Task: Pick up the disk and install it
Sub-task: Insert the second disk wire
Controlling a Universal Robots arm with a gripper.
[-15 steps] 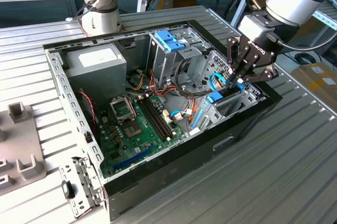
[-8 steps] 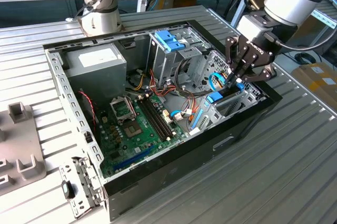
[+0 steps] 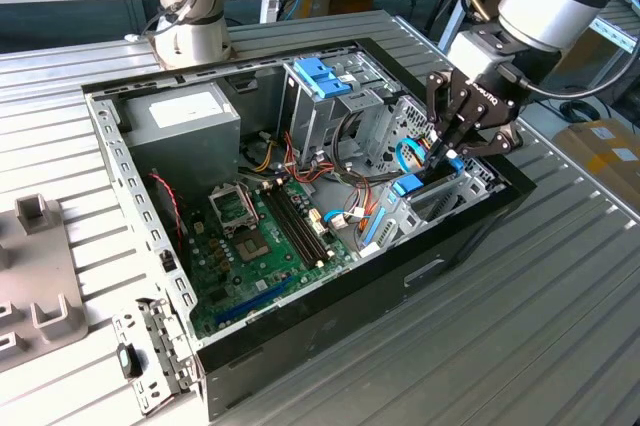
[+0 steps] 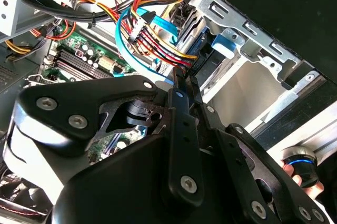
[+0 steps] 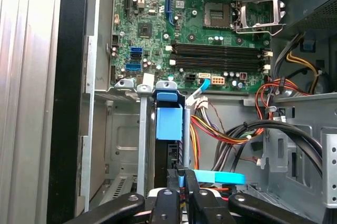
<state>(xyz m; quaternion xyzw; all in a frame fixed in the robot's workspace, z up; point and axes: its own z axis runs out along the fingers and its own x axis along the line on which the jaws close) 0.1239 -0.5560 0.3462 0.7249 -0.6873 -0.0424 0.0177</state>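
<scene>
An open black desktop computer case [image 3: 300, 346] is seen lying on its side on the ribbed grey metal bench [image 3: 520, 326]. Within it, a green motherboard [image 3: 262, 246] is exposed in the exterior view, and a large grey power-supply box with a white sticker [image 3: 180, 126] is seated toward the exterior view's left. A tall metal cage topped by a blue plastic handle [image 3: 322, 76] stands near the middle of the case.

The black pincer [image 3: 447, 151] is positioned over the drive bay at the corner of the case toward the exterior view's right. Its fingers [image 5: 180, 179] are seen drawn close together on the upper edge of the disk, a flat drive edged by a blue plastic carrier frame [image 5: 169, 124]. The disk is stood on edge in the grey metal bay [image 5: 121, 140], partly lowered into it, with its blue frame [image 3: 412, 184] just above the bay's rim. Bundled red, yellow and black cables [image 5: 221, 129] lie just beside the bay, and a light-blue flat cable [image 4: 158, 24] is looped near the pincer.
</scene>
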